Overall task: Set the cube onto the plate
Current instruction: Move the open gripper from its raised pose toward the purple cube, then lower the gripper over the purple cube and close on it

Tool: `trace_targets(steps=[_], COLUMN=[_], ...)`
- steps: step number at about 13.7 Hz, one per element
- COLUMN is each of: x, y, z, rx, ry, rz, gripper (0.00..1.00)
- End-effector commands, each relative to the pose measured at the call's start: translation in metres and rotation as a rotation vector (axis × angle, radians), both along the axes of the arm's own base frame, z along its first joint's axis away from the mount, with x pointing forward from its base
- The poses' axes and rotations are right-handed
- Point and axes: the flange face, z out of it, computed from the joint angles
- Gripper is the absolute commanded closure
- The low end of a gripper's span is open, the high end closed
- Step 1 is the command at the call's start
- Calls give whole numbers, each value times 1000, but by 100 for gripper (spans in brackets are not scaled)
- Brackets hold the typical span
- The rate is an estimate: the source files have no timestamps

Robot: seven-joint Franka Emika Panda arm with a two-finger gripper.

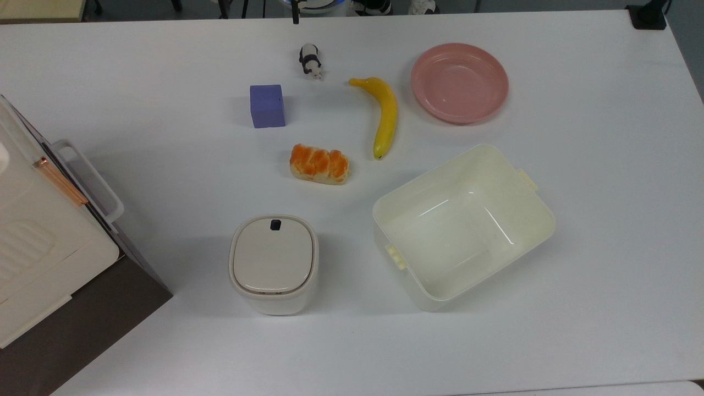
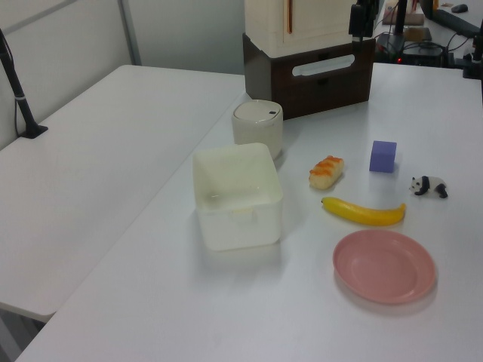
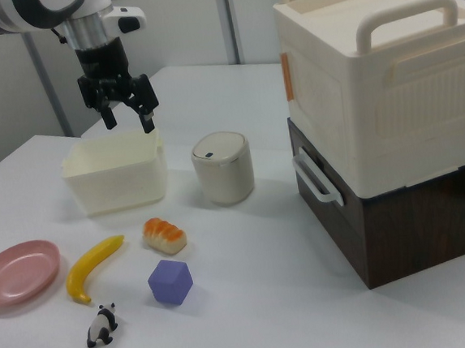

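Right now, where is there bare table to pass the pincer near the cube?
Bare table lies on the top view's left of the cube. Its other side is crowded: panda figure, banana, bread roll. The plate is empty.

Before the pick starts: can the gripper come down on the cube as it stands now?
Probably yes. The gripper hangs open, high above the table, and the cube stands alone with bare table around it; the bread and panda lie apart from it.
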Motion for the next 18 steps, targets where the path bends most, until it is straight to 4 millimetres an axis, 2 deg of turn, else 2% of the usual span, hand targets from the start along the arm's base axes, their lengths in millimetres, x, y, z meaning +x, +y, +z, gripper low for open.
trace_targets(steps=[1,4,7,16,18], x=[-2,-4,-10,-30,-34], y=[5,5,4,-15,-25], z=[-9,-17,-38,-125,-154], rx=[22,22,24,-4,-31], ry=[6,18,58,158,180], rz=[-12,0,41,90,121], gripper=[0,0,0,0,0])
